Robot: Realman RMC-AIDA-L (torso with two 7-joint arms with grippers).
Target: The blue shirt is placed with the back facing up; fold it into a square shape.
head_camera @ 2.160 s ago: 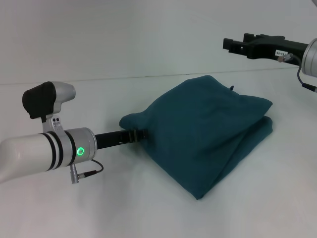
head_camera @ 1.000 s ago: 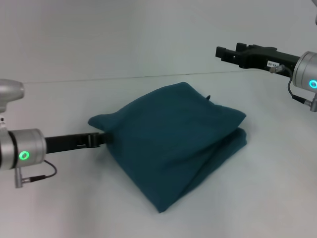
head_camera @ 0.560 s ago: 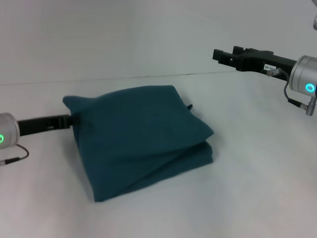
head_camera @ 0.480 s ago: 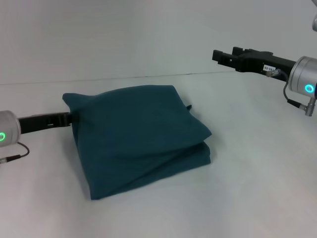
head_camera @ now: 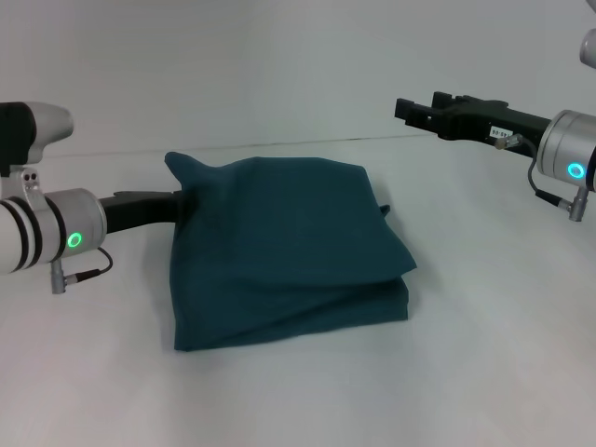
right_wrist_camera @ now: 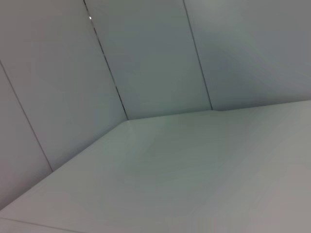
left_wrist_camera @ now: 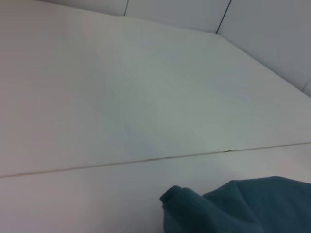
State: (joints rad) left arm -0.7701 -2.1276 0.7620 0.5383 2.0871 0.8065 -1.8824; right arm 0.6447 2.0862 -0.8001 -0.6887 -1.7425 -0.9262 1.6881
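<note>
The blue shirt (head_camera: pixel 289 242) lies folded into a thick, roughly square bundle in the middle of the white table (head_camera: pixel 298 400). Its layers show at the right edge. My left gripper (head_camera: pixel 177 203) reaches in from the left and is shut on the shirt's far left corner, which stands up in a small peak. That corner also shows in the left wrist view (left_wrist_camera: pixel 233 206). My right gripper (head_camera: pixel 414 112) hangs in the air at the far right, well above and apart from the shirt. The right wrist view shows only wall and table.
The white table's far edge meets a white panelled wall (head_camera: pixel 279 65). Nothing else lies on the table around the shirt.
My left gripper has dragged the shirt by its corner to the left, then back to the right and a little farther away, turning the bundle. The right arm has barely moved.
</note>
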